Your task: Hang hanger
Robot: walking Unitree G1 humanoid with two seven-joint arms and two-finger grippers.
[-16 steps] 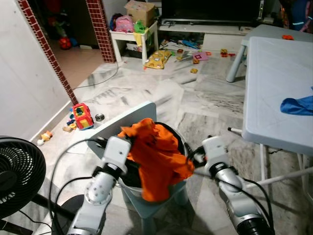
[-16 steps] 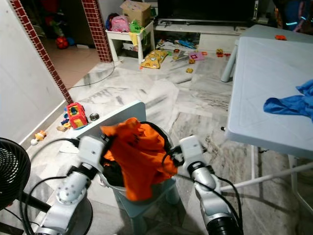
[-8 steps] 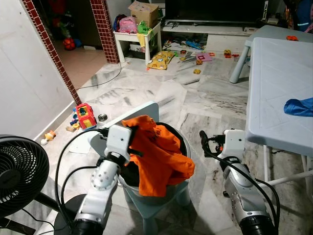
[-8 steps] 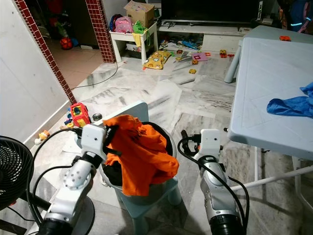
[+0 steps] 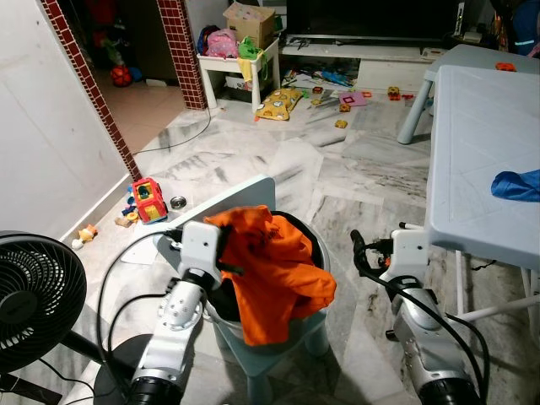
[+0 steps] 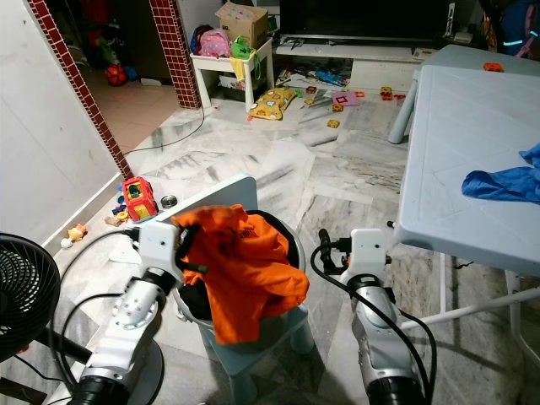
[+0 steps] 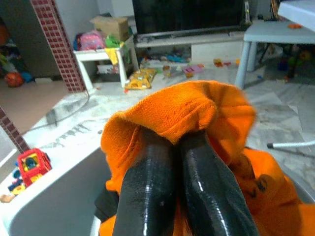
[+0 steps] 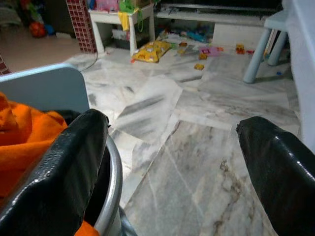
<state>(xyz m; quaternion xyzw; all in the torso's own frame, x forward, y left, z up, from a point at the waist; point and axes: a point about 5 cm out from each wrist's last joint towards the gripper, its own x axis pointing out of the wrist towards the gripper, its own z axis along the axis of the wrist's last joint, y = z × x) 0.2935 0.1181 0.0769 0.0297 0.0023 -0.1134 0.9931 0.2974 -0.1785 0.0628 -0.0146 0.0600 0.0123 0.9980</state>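
Note:
An orange garment (image 5: 274,270) lies draped over the rim of a grey basket (image 5: 318,246), which stands on a small pale blue chair (image 5: 229,198). My left gripper (image 5: 226,253) sits at the basket's left side. The left wrist view shows its two black fingers (image 7: 147,172) pressed together, shut on a fold of the orange garment (image 7: 197,108). Dark cloth lies under the garment inside the basket. My right gripper (image 5: 371,256) hovers to the right of the basket, apart from it. Its fingers (image 8: 74,162) are spread wide open with nothing between them.
A pale blue table (image 5: 481,126) stands at the right with a blue cloth (image 5: 516,184) on it. A black fan (image 5: 38,295) is at the near left. A toy car (image 5: 145,198) and scattered toys (image 5: 278,101) lie on the marble floor beyond.
My right gripper has drawn away from the garment at the basket's right rim and now hangs open beside it. The left gripper keeps its hold; the garment has sagged a little.

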